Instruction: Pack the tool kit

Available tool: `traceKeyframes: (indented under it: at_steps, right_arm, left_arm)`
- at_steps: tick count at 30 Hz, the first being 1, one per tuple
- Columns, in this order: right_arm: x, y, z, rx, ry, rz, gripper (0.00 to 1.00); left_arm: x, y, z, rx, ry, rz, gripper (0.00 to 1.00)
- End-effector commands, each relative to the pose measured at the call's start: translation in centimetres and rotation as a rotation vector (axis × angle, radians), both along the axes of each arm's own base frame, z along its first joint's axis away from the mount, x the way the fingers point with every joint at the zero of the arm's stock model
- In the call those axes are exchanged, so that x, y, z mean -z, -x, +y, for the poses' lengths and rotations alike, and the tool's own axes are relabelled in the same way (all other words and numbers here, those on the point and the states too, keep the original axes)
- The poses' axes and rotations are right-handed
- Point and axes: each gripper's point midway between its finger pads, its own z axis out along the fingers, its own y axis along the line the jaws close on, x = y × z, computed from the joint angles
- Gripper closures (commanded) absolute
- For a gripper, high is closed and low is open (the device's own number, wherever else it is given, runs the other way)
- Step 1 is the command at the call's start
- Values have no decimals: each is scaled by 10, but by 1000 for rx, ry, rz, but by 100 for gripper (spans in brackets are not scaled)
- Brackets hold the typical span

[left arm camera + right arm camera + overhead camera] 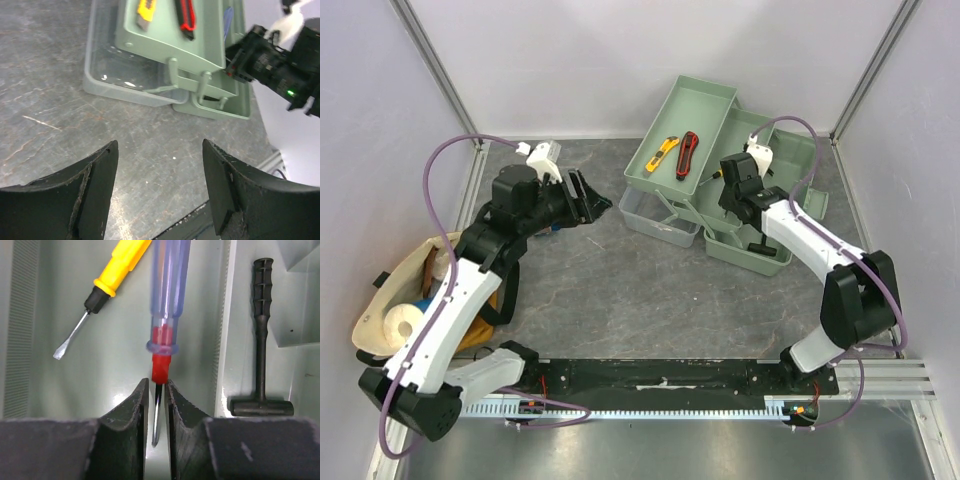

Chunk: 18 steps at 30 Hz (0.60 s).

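Note:
The pale-green toolbox (772, 150) stands open at the back right, its fold-out tray (705, 105) holding a yellow knife (662, 153) and a red-black cutter (688, 153). My right gripper (157, 389) is down inside the box, jaws slightly open around the thin metal shaft of a blue-handled screwdriver (167, 290). A yellow screwdriver (107, 280) lies to its left and a black hammer (261, 340) to its right. My left gripper (160, 150) is open and empty above the bare table, left of the box (200, 50).
The clear bin (655, 215) lies in front of the fold-out tray. A tan cloth bag (380, 320) with a paper roll (405, 322) sits at the left edge. White walls enclose the table.

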Motion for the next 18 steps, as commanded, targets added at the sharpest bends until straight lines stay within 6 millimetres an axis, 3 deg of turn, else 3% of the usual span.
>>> traceKeyframes:
  at_steps: [1,4,6,9,12,14,15,18]
  right_arm:
    - [-25,-11,0,28,-42,-54,69]
    - [-47,-12,-2,25,-47,-91,50]
    - [-62,-9,-7,31,-51,-116,44]
    - [-86,-1,-17,40,-63,-164,42]
    - [-102,9,-33,53,-79,-189,40]
    - [-104,18,-46,69,-85,-191,39]
    - [-106,23,-54,83,-91,-196,39]
    - [-100,38,-75,122,-116,-192,38]
  left_arm:
    - [22,-35,14,-138,-75,4,27]
    - [44,-70,20,-181,-119,11,27]
    - [59,-94,29,-201,-113,38,27]
    - [75,-130,32,-133,-57,47,27]
    - [94,-157,21,5,-90,68,31]
    - [98,-172,13,90,-133,43,31]
    - [111,-179,11,118,-153,65,31]
    - [115,-192,1,213,-162,46,32]
